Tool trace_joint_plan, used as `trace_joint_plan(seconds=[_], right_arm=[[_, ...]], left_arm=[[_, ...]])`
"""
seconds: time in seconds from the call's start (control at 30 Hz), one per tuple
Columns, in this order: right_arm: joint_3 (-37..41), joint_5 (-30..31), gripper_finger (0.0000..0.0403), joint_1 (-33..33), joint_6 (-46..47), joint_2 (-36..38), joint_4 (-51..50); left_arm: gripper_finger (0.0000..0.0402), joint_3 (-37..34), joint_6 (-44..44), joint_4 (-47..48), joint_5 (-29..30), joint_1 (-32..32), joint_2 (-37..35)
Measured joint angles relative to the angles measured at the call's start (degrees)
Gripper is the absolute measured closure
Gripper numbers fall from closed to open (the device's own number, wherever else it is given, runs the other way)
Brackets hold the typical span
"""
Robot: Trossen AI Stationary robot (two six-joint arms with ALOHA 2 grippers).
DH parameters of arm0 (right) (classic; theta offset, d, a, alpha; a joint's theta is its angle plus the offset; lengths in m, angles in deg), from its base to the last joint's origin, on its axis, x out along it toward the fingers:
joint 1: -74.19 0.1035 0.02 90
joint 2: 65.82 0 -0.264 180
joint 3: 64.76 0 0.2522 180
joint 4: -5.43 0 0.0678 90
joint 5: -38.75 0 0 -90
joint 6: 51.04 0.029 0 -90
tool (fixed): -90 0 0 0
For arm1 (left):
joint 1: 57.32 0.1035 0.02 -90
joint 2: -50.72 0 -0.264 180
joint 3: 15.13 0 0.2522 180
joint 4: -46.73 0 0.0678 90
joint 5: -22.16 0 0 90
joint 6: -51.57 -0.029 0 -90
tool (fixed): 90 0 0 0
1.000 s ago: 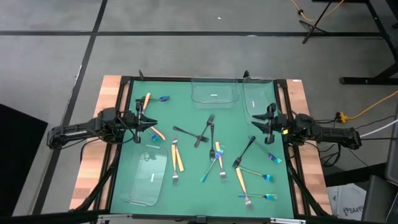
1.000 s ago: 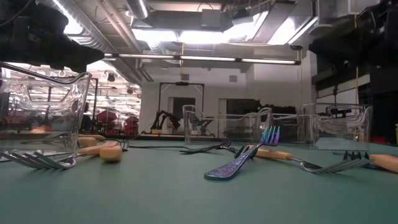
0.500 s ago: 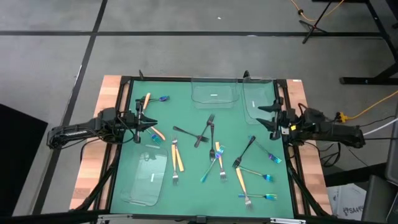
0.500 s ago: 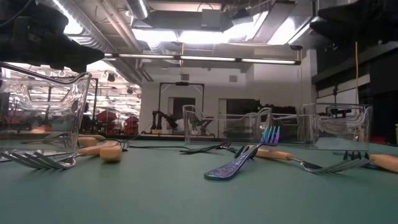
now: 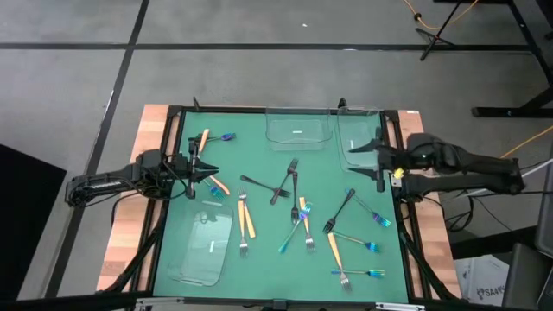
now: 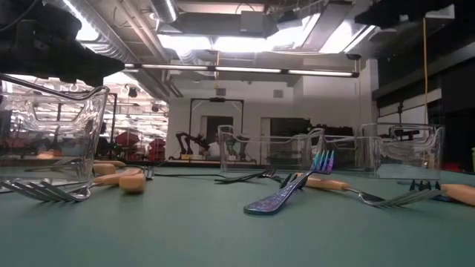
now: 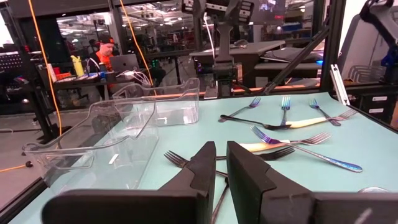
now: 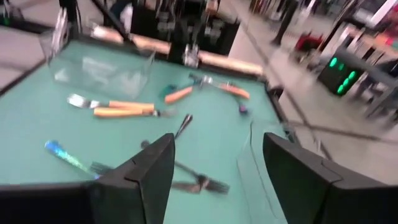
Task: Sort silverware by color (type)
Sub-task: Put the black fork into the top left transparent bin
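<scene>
The right end effector point(image 5: 378, 156) hangs over the clear tray point(image 5: 359, 136) at the far right corner of the desk point(image 5: 259, 147), fingers spread wide and nothing between them. I cannot make out any fork inside that tray from above. My read: this is the start of the sorting, with the arm about to go hunting for the first piece.

Plenty is left to sort. A black fork point(image 5: 339, 212) lies just in front of that arm, with iridescent blue forks point(image 5: 373, 215) beside it and more toward the near right edge. Black forks point(image 5: 288, 177) cross in the middle, and orange-handled forks point(image 5: 246, 216) lie left of centre beside the near-left tray point(image 5: 205, 246). A third tray point(image 5: 298, 130) waits at the far edge.

The left end effector point(image 5: 200, 169) is held well above the mat at the left side. In its wrist view its fingers point(image 7: 245, 180) stand nearly together with only a slim gap, and I see nothing pinched there.

Next, I'd say, the right arm needs to swing toward the near side, come down over the closest fork of its colour and line its fingers across the thin handle, since those forks lie flat on the mat.

Against a second ago: the right arm has risen at the tray, and its fingers have opened out. The left arm has not budged, and no fork has shifted.
</scene>
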Motion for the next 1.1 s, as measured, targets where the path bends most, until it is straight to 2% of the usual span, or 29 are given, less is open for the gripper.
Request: trace_joint_plan(seconds=[0.37,0.57,0.7,0.8,0.93,1.1], right_arm=[[-13.7,-4.3,0.0168,0.1,-0.1,-16.6,-12.5],[-18.3,-5.7,0.0168,0.1,0.0,-24.6,-18.7],[-20.1,-8.9,0.0168,0.1,-0.1,-29.3,-22.9],[-20.7,-11.0,0.0168,2.4,0.2,-32.6,-24.8],[-20.8,-10.8,0.0168,7.5,0.2,-36.7,-26.2],[-20.8,-5.9,0.0168,13.7,0.2,-41.8,-30.9]], left_arm=[[0.0369,0.0,0.0,0.0,0.0,0.0,0.0],[0.0369,0.0,0.0,0.1,0.0,0.0,0.0],[0.0369,0.0,0.0,0.1,0.0,0.0,0.0],[0.0369,0.0,0.0,0.1,0.0,0.0,0.0],[0.0369,0.0,0.0,0.1,0.0,0.0,0.0],[0.0369,0.0,0.0,0.1,0.0,0.0,0.0]])
